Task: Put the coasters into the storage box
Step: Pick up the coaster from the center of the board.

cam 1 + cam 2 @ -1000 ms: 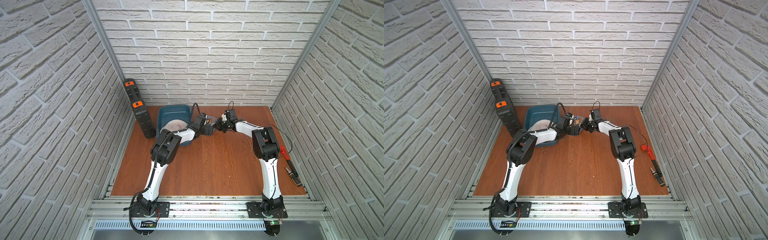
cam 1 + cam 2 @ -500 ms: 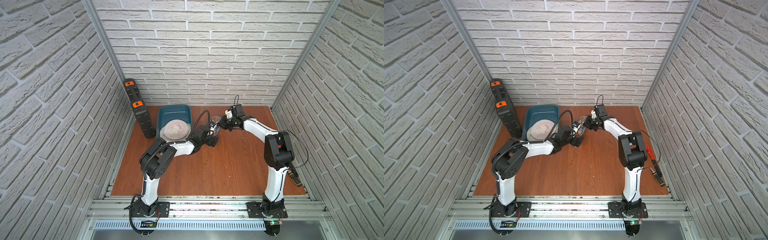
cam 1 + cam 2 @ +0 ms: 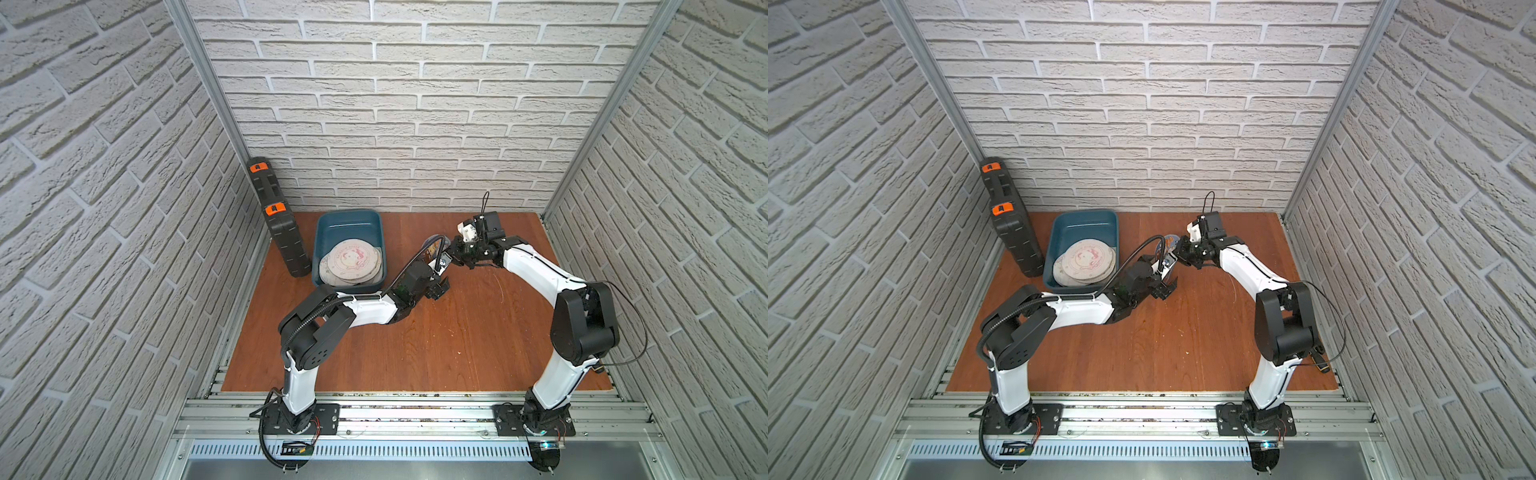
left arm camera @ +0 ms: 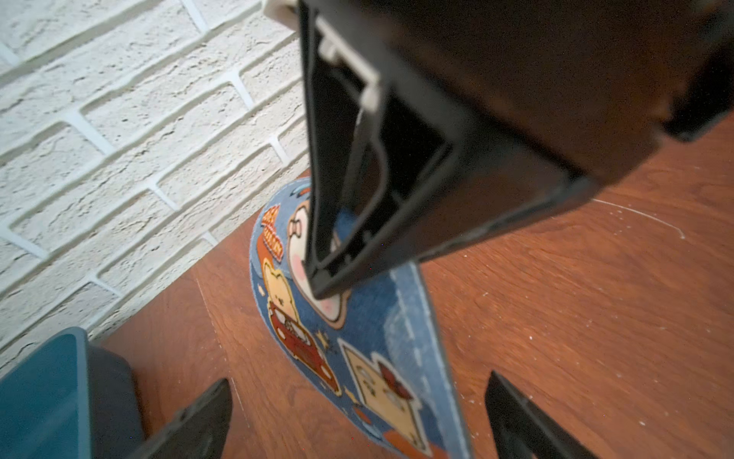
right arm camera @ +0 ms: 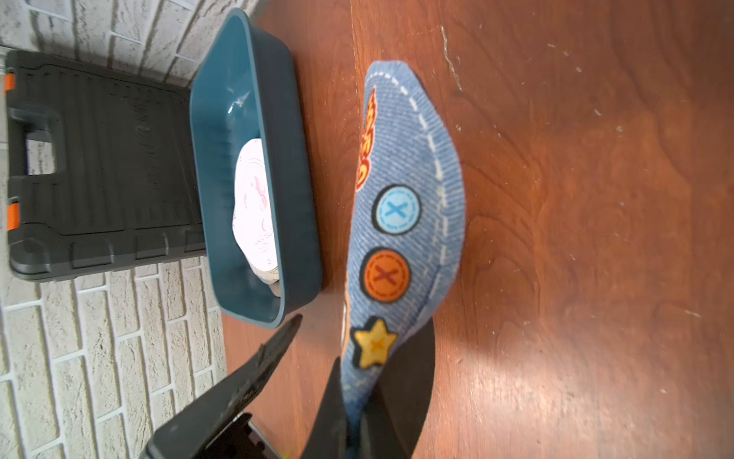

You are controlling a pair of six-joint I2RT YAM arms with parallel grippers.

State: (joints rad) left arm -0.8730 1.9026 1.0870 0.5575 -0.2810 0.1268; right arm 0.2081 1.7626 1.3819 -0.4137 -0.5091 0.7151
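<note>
— From where do the two top views look?
— From high over the front rail (image 3: 415, 409), tilted down onto the wooden table (image 3: 415, 353) and the back wall (image 3: 415, 124). They share nearly the whole scene.
— And the wrist cameras?
— Each sits very near the blue coaster (image 4: 397, 326), looking out low over the table. The right wrist view is rolled sideways. Both share that coaster and the storage box (image 5: 292, 179).
</note>
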